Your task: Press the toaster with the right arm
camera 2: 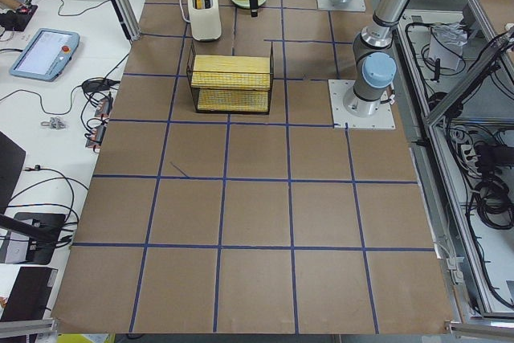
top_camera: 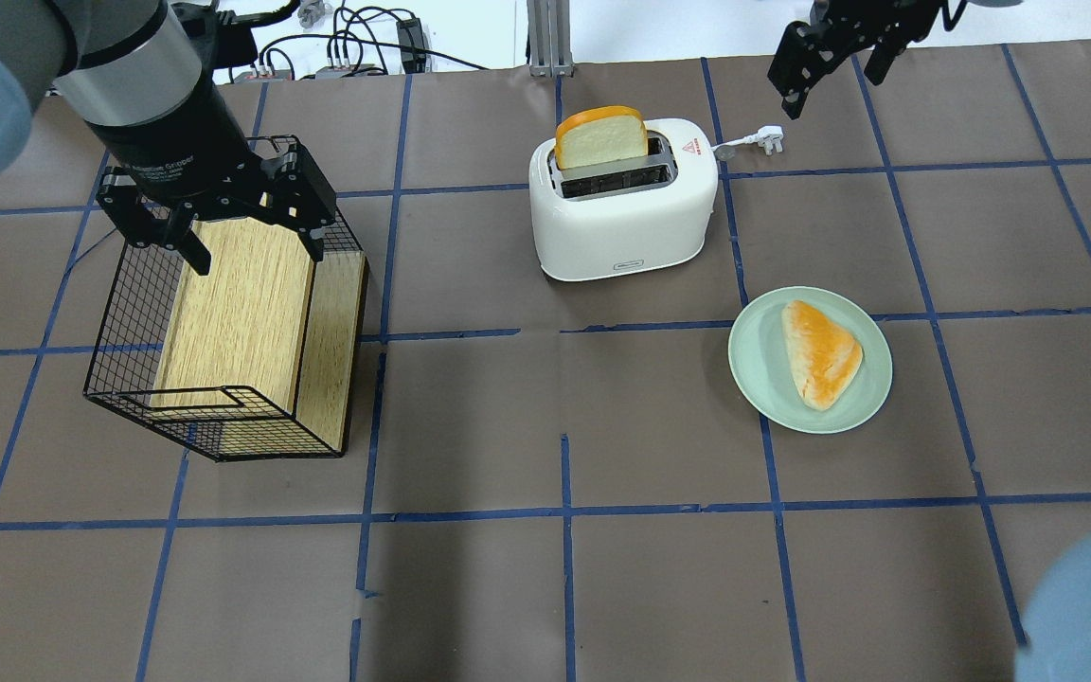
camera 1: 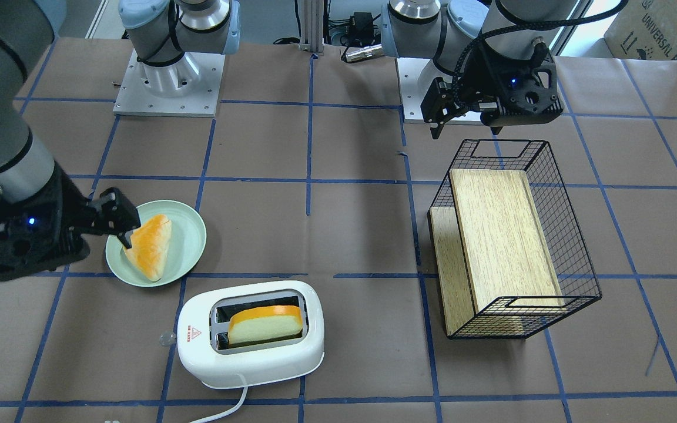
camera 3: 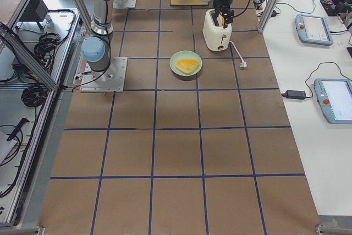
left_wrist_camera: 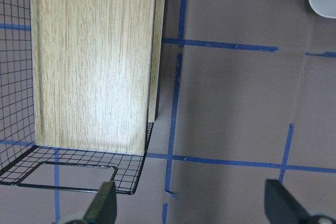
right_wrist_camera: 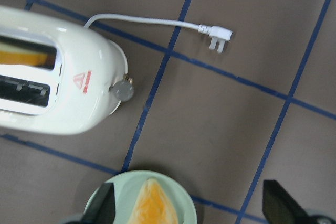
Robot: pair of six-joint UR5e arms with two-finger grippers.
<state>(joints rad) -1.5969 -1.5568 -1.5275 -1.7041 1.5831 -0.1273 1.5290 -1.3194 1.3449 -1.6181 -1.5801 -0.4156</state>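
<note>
The white toaster (camera 1: 250, 335) (top_camera: 621, 204) stands on the table with a bread slice (camera 1: 265, 323) sticking up out of one slot. Its clear lever knob (camera 1: 166, 338) (right_wrist_camera: 122, 90) is on the end next to the red triangle mark. My right gripper (camera 1: 122, 226) (top_camera: 834, 80) is open and empty. It hangs in the air off the toaster's lever end, apart from the toaster. In the right wrist view the toaster (right_wrist_camera: 52, 93) lies at the left, away from the fingertips (right_wrist_camera: 105, 205). My left gripper (top_camera: 255, 254) (camera 1: 465, 129) is open and empty over the wire basket.
A black wire basket (top_camera: 129, 379) (camera 1: 573, 252) with wooden boards sits on my left. A green plate (top_camera: 763, 379) (camera 1: 194, 235) carries a triangular bread piece (top_camera: 820, 352). The toaster's white cord ends in a plug (top_camera: 771, 137) (right_wrist_camera: 218, 36) on the table.
</note>
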